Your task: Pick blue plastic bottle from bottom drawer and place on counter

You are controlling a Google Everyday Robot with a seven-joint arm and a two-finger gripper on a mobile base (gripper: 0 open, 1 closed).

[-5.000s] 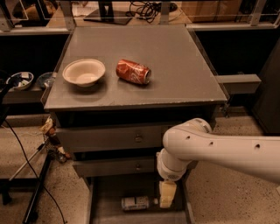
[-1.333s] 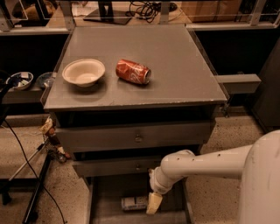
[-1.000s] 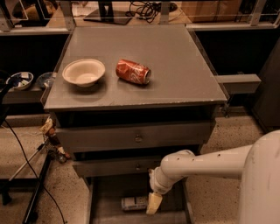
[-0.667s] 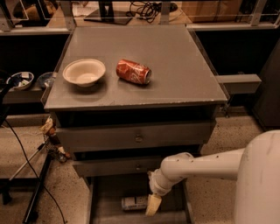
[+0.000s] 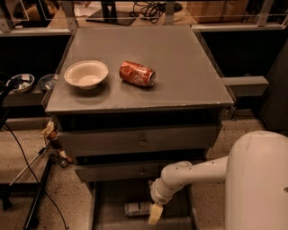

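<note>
A grey 3-drawer cabinet is seen from above in a dim workroom, its flat counter (image 5: 180, 67) lit from overhead. 2 things are carried on the counter: a cream bowl (image 5: 86, 74) near the left edge and a crushed red soda can (image 5: 137, 73) laid on its side just beside it, the 2 apart. Below the counter's front lip, the top drawer (image 5: 180, 139) and the middle drawer (image 5: 112, 171) are shown closed, each with 1 round knob. The bottom drawer (image 5: 108, 211) is pulled out over the floor.

The blue plastic bottle (image 5: 137, 208) is found lying on its side inside that drawer, toward its middle. The robot's white arm (image 5: 193, 173) is reached in from the right, and the gripper (image 5: 154, 214) is lowered into the drawer at the bottle's right end. Whether the gripper is open or closed, or has hold of the bottle, cannot be told.

A speckled floor (image 5: 22, 148) is crossed by black cables (image 5: 23, 148) at left, where small dishes (image 5: 20, 82) are kept on a low dark shelf. A wooden table (image 5: 148, 13) strewn with cords is set behind.
</note>
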